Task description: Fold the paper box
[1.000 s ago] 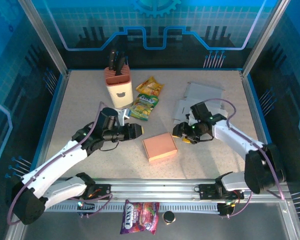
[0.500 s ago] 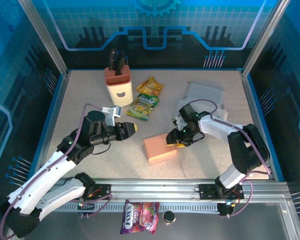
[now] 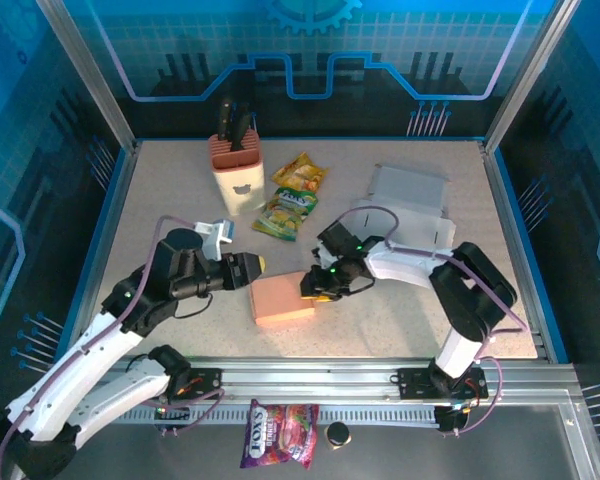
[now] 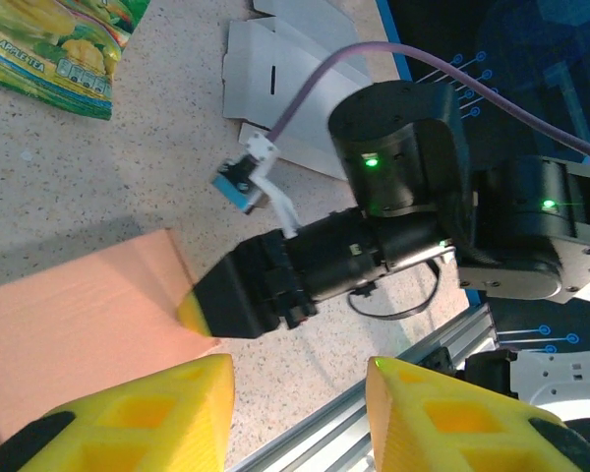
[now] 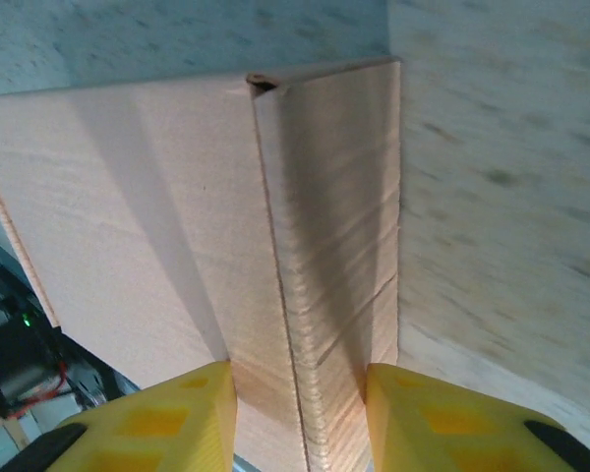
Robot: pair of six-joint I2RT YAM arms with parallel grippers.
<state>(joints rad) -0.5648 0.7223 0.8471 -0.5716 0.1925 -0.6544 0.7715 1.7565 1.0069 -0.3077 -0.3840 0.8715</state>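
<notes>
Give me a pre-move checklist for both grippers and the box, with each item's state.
1. Left gripper open and empty: ok.
2. Right gripper closed on the pink box's ridge: ok.
3. Pink box lying flat on the table, apart from the snack bags: ok.
4. Left gripper touching the box: no.
5. White cardboard apart from the box: ok, lies flat at the table's back right.

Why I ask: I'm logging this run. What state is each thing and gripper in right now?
paper box: closed up, lying flat.
right gripper: closed on the box's right edge.
left gripper: open, empty, beside the box's far left corner.
grey box blank: unfolded, lying flat.
knife block: upright, knives in it.
snack bags: lying flat.
</notes>
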